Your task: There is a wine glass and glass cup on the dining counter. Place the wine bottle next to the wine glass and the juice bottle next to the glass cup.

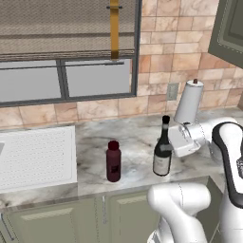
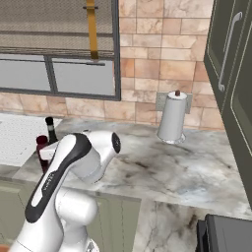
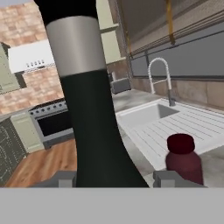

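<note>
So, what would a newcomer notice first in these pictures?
Probably the wine bottle standing on the marble worktop, with the gripper shut on it, jaws on either side of its shoulder. To its left stands the stout red juice bottle, apart and untouched.

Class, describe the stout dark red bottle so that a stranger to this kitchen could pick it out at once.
Start at the marble worktop under the window, just right of the white ribbed draining board. Two bottles stand there; the stout dark red bottle is the left one. It is shorter and wide-capped, unlike the slim, long-necked dark wine bottle beside it.
</note>
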Controlling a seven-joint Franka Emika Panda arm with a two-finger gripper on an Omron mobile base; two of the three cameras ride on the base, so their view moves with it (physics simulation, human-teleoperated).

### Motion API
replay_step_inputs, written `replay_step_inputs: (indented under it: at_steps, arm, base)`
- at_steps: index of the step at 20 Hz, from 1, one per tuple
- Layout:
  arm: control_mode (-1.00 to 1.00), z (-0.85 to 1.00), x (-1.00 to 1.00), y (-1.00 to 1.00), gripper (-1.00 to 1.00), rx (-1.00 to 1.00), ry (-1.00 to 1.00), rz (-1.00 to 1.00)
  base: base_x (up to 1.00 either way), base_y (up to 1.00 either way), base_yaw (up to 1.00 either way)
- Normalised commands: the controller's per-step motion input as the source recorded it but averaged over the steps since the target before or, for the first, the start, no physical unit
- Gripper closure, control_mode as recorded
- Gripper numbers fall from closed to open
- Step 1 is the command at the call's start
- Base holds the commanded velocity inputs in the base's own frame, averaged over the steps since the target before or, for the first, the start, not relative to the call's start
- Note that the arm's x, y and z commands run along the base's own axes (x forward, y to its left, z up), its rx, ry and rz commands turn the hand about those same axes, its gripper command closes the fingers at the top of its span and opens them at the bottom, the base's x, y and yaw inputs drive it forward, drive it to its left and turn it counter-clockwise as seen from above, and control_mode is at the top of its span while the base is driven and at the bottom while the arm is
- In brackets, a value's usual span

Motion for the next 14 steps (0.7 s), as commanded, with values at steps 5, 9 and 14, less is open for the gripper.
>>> replay_step_inputs:
  at_steps: [5,9,14]
  arm:
    - [-1.00,0.00,0.00,0.00,1.00,0.00,0.00,0.00]
    - [-1.00,0.00,0.00,0.00,1.00,0.00,0.00,0.00]
    - [-1.00,0.00,0.00,0.00,1.00,0.00,0.00,0.00]
  base:
    - [0.00,0.00,0.00]
    - [0.00,0.00,0.00]
    - [0.00,0.00,0.00]
